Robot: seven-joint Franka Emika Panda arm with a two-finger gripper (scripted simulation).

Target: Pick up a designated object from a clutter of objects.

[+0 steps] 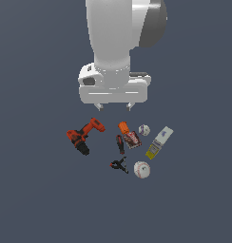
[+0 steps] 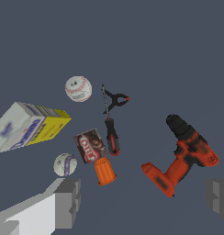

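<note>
Eight loose items lie grouped on the plain dark grey surface (image 1: 37, 199); none has been lifted.

Exterior view. The white two-fingered claw (image 1: 114, 107) hangs above the group with nothing between its short fingertips, which stand wide apart. Taking the dark brown packet (image 1: 129, 135) beside the small orange item as the centre of the dial:
- red-and-black power drill (image 1: 84, 136), at 9 o'clock, well apart from the rest;
- smaller whitish ball with purplish marks (image 1: 144, 130), at 2 o'clock, just beside the packet;
- yellow-and-white oblong box (image 1: 159, 142), at 3 to 4 o'clock, lying aslant;
- black-and-red screwdriver (image 1: 120, 144), at 7 o'clock, close against the packet;
- black spring clamp (image 1: 119, 164), at 6 to 7 o'clock, beyond the screwdriver;
- larger white baseball with red stitching (image 1: 141, 169), the designated object, at 5 o'clock, at the edge of the group farthest from the claw, beside the clamp but not touching it.

Wrist view. The same eight items show, with both grey fingertips framing the picture and widely parted, nothing between them. The baseball (image 2: 78, 88) lies apart from the clamp (image 2: 113, 100) and the box (image 2: 29, 126), with open surface around it. The claw's centre line seems to fall between packet (image 2: 96, 155) and drill (image 2: 182, 153), not over the baseball.

Progress, as judged: nothing done beyond a high hover. Remaining: move over the baseball, descend, close, lift.
</note>
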